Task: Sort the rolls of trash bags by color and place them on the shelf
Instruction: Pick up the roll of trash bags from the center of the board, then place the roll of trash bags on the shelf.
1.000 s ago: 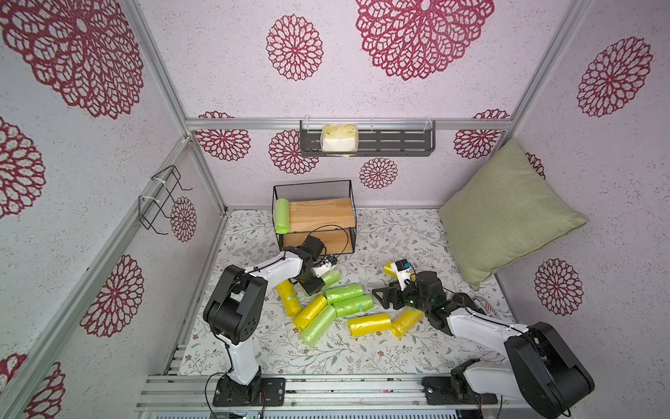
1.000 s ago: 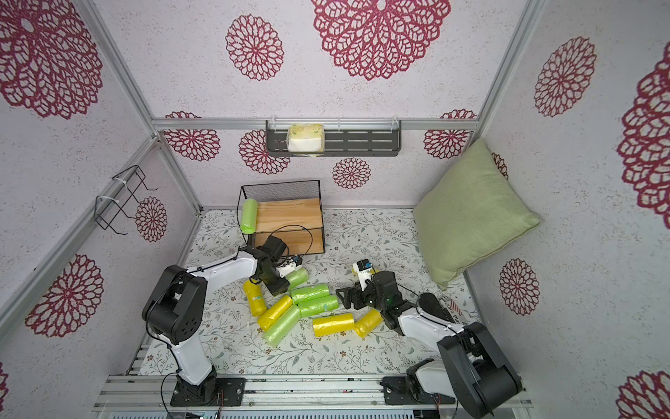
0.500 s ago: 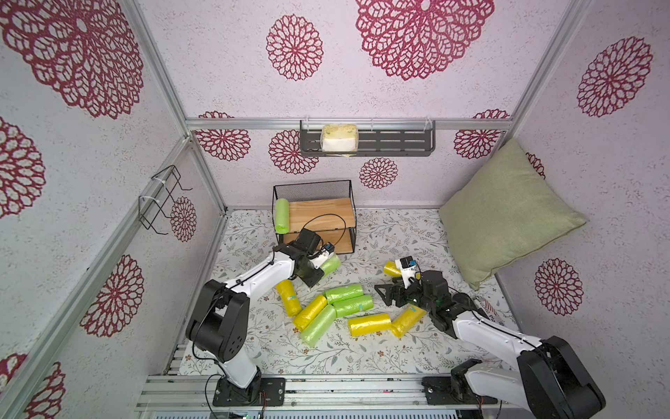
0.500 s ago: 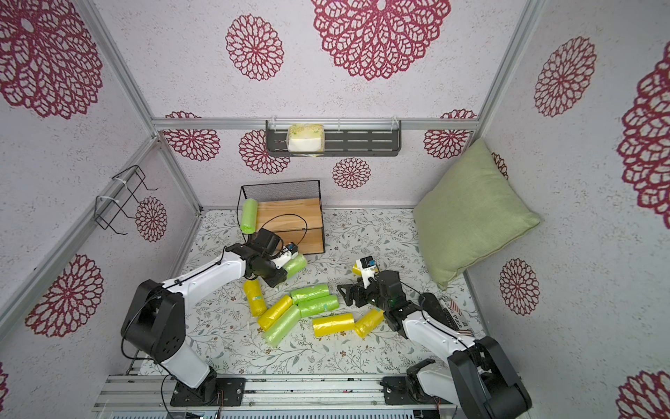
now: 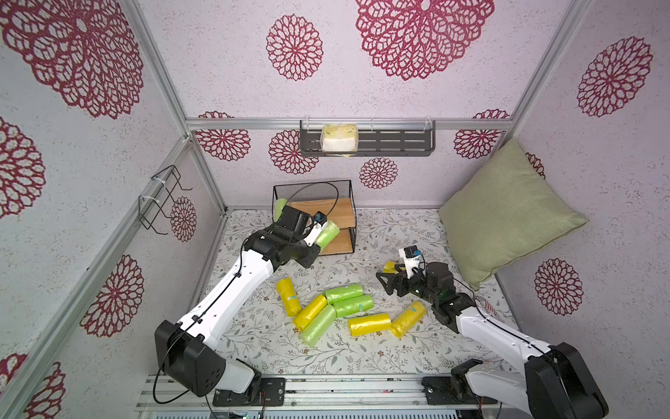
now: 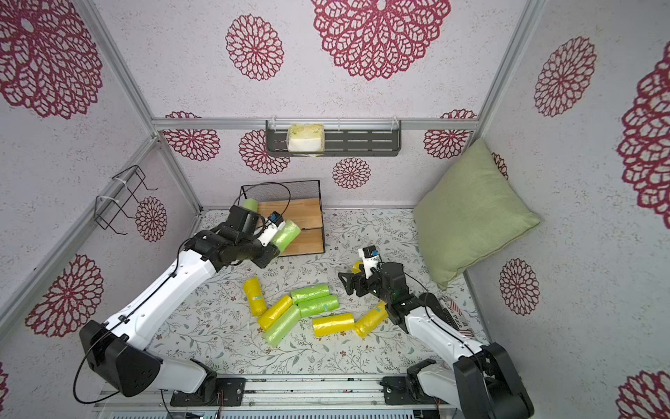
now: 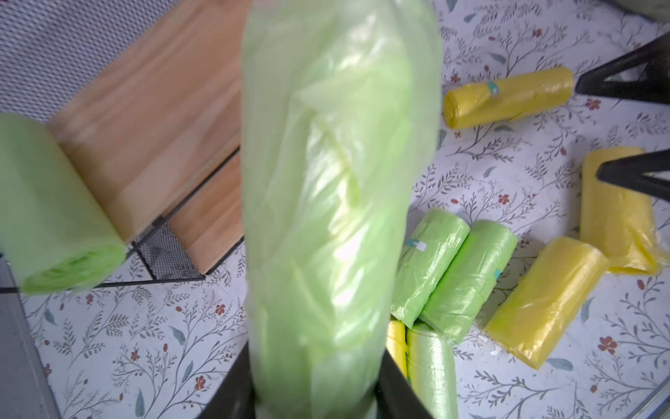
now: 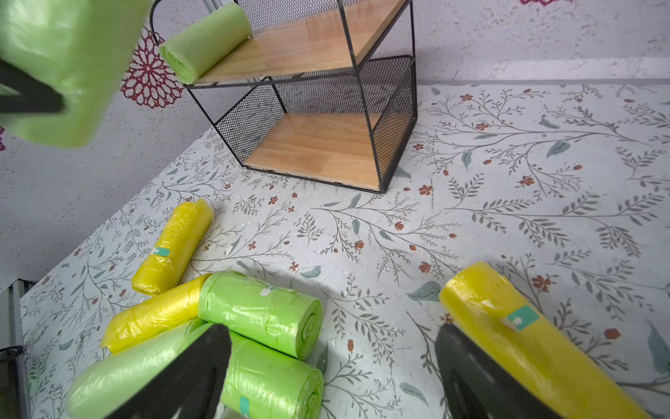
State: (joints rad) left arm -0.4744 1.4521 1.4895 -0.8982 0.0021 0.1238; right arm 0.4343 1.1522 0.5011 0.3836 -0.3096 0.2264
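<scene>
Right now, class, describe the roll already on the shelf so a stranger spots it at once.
Find the black wire shelf by the back wall; on its upper wooden board's left end lies a light green roll. Every other roll is on the table or in the left gripper.

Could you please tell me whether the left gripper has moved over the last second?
Yes. The left gripper, shut on a green roll, has risen from the pile toward the shelf.
</scene>
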